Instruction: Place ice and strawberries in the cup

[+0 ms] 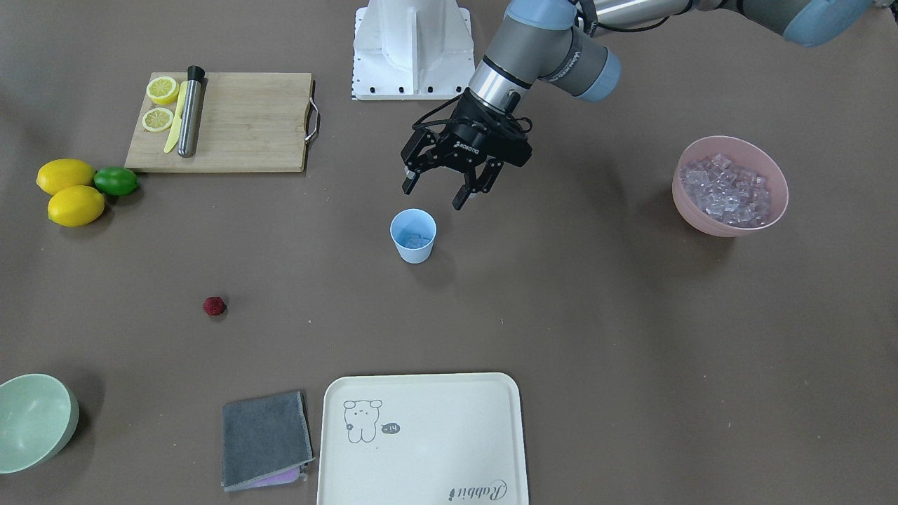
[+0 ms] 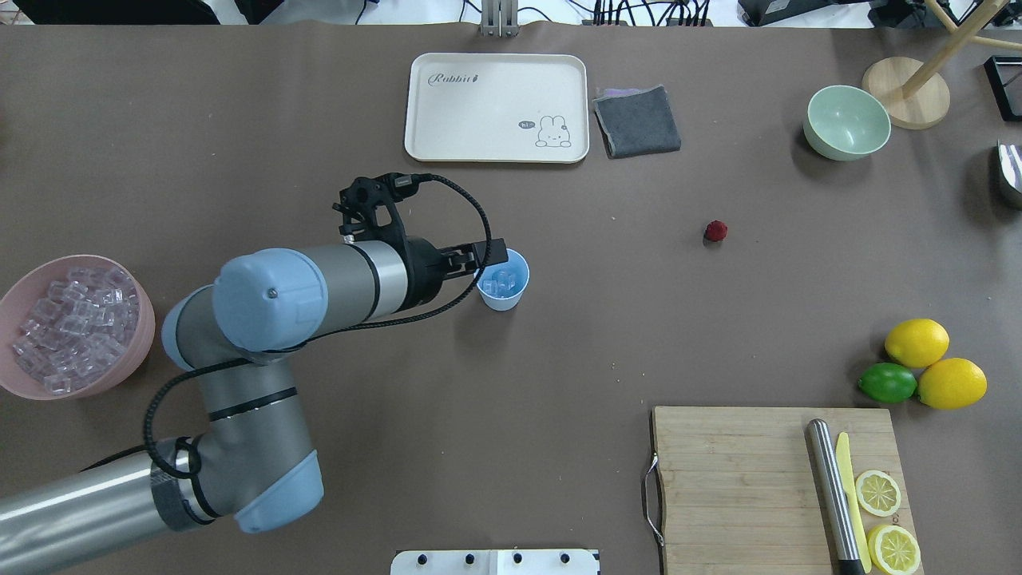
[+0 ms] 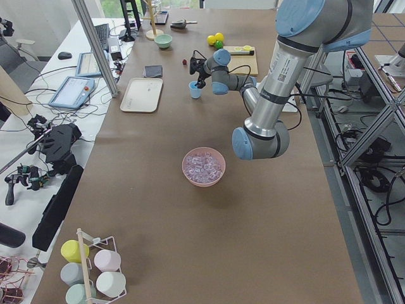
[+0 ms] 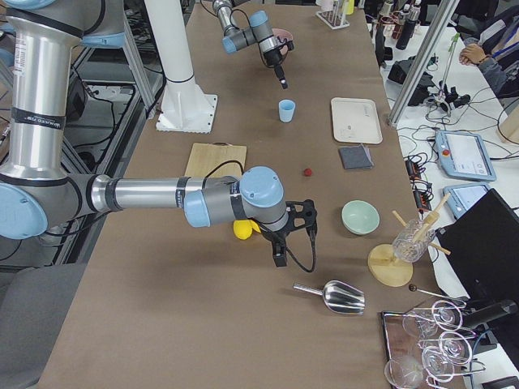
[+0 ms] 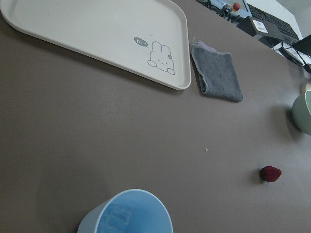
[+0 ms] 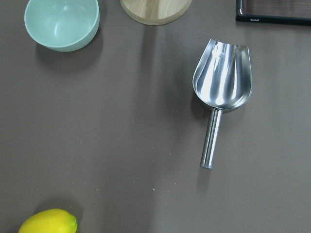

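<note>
The light-blue cup [image 1: 413,235] [image 2: 503,279] stands mid-table with a few cubes of ice [image 1: 414,240] inside. Much more ice [image 1: 729,189] fills the pink bowl [image 1: 691,214] on the robot's left. My left gripper [image 1: 432,198] hangs open just above the cup on the robot's side, and its fingers hold nothing. One dark-red strawberry [image 1: 215,306] [image 2: 716,231] [image 5: 270,173] lies alone on the table towards the robot's right. My right gripper [image 4: 280,258] shows only in the exterior right view, low over the table near the lemons; it is open.
A metal scoop [image 6: 221,82] lies below the right wrist, with the pale-green bowl [image 6: 62,22] nearby. A cutting board [image 1: 238,119] carries lemon slices, a knife and a steel rod. Two lemons and a lime [image 1: 116,181] lie beside it. A cream tray [image 1: 421,449] and a grey cloth [image 1: 265,438] sit at the far edge.
</note>
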